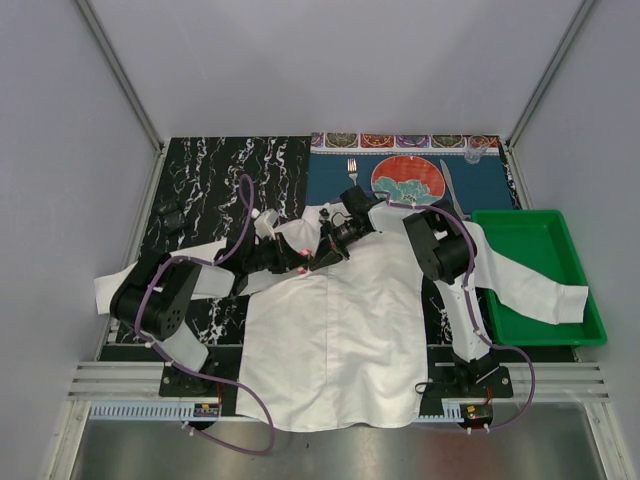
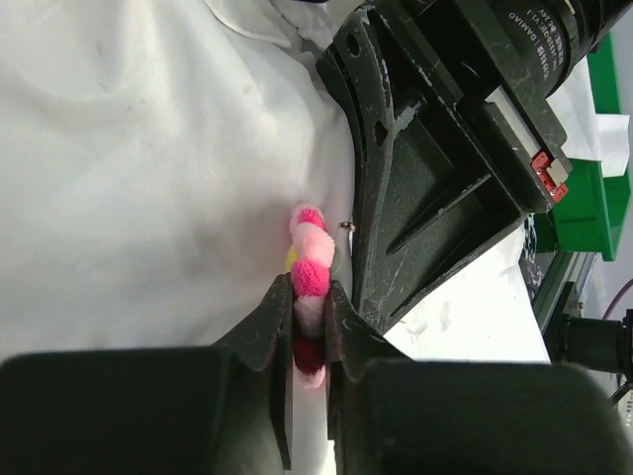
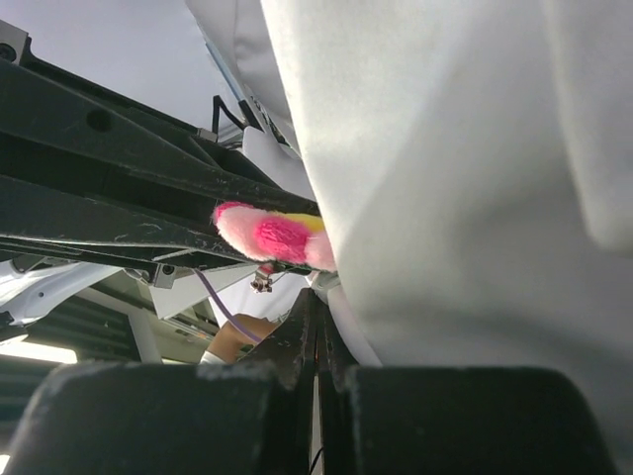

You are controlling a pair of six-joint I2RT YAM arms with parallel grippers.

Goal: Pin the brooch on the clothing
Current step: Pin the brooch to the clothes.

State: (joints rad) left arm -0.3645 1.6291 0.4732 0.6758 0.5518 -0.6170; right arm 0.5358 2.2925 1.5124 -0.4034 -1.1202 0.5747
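The clothing (image 1: 340, 320), a big white collared shirt, lies spread across the table. My left gripper (image 2: 310, 297) is shut on the brooch (image 2: 309, 259), a small pink and red flower with a yellow centre, and holds it edge-on against the fabric (image 2: 148, 148) near the collar. A metal pin tip shows beside the brooch. From above, the brooch (image 1: 301, 251) sits between my left gripper (image 1: 293, 256) and my right gripper (image 1: 330, 243). My right gripper (image 3: 318, 305) is shut, with a fold of the shirt (image 3: 455, 178) pinched at its tips, just below the brooch (image 3: 267, 236).
A green tray (image 1: 545, 235) stands at the right with a shirt sleeve draped into it. At the back, a red-and-teal plate (image 1: 408, 182), a fork (image 1: 352, 170) and a knife (image 1: 450, 188) lie on a blue mat. The table's left part is black marble (image 1: 210, 170).
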